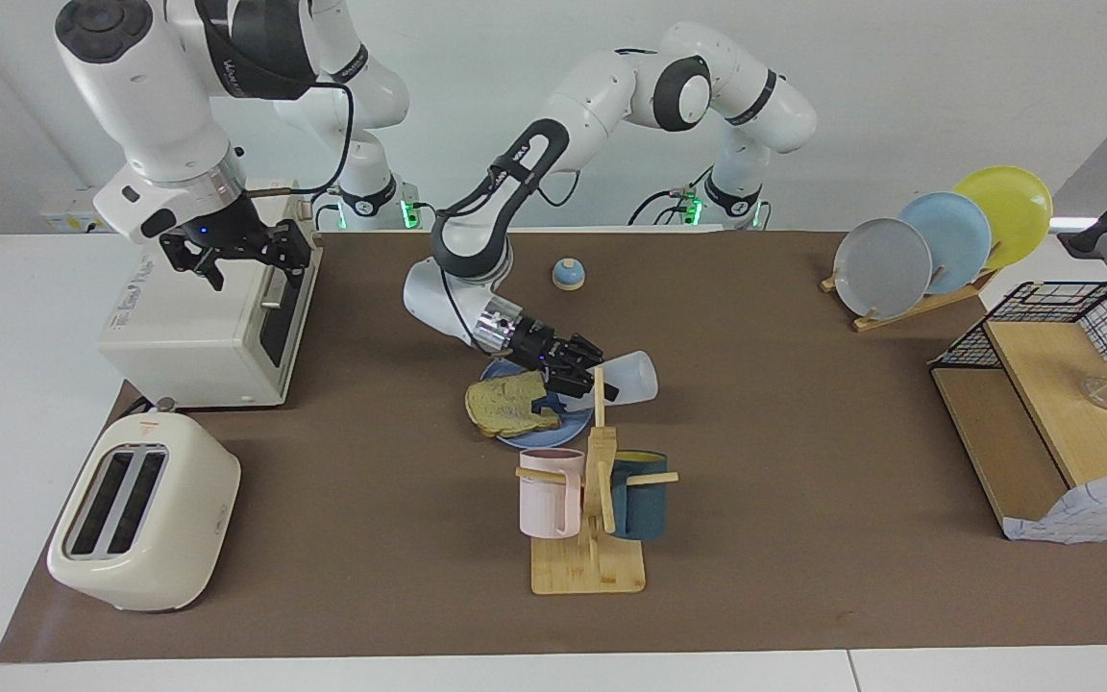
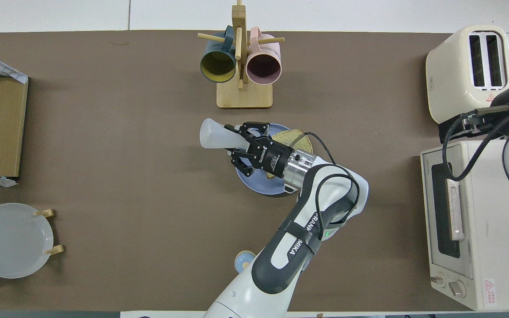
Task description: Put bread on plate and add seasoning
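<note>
- Blue plate (image 1: 527, 434) sits mid-desk (image 1: 803, 538), with the bread (image 1: 511, 404) on it, just nearer the robots than the mug rack (image 1: 592, 519).
- Your left pincer (image 1: 584, 379) clamps the seasoning (image 1: 632, 376), tilted over the plate.
- Your right pincer (image 1: 238, 252) waits open over the toaster oven (image 1: 198, 327).
- Only the overhead view shows you the mugs' insides and "FRANKA" on the arm.

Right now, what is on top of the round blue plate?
A toasted bread slice lies on the round blue plate. The left gripper, holding the white squeeze bottle above, covers part of the plate.
</note>
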Action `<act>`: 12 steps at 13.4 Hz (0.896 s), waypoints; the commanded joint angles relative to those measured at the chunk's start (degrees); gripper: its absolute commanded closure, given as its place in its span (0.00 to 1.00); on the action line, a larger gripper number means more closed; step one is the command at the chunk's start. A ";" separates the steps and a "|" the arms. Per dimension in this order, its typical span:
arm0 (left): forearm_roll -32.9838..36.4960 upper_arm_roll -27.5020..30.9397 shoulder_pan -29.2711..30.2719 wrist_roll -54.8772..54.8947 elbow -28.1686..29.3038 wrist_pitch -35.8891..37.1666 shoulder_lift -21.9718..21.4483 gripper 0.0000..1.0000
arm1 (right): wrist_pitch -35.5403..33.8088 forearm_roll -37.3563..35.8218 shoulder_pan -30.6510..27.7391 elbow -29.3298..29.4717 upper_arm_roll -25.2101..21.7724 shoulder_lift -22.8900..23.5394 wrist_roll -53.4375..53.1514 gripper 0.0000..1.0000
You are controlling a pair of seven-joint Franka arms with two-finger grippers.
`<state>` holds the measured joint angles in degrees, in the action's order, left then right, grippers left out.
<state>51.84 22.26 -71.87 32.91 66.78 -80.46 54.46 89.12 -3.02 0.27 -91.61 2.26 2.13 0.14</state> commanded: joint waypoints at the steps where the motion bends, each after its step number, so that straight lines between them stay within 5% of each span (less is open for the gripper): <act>1: -1.21 0.32 -0.20 0.40 0.81 0.30 -1.55 1.00 | 1.23 1.26 -1.33 -0.59 0.55 -0.37 1.88 0.00; 3: -3.57 0.59 0.59 0.57 3.86 0.21 -5.65 1.00 | 1.23 1.34 -1.33 -0.59 0.55 -0.37 1.88 0.00; 7: -4.02 0.59 3.04 -2.57 20.20 -5.84 -21.74 1.00 | 1.23 1.35 -1.33 -0.59 0.55 -0.37 1.88 0.00; 12: -15.33 0.59 12.34 -5.93 23.83 -14.44 -30.70 1.00 | 1.23 1.35 -1.33 -0.59 0.55 -0.37 1.88 0.00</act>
<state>40.49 23.66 -63.54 28.75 86.72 -90.21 29.78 89.12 -2.98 0.27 -91.61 2.26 2.13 0.14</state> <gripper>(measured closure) 0.542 0.000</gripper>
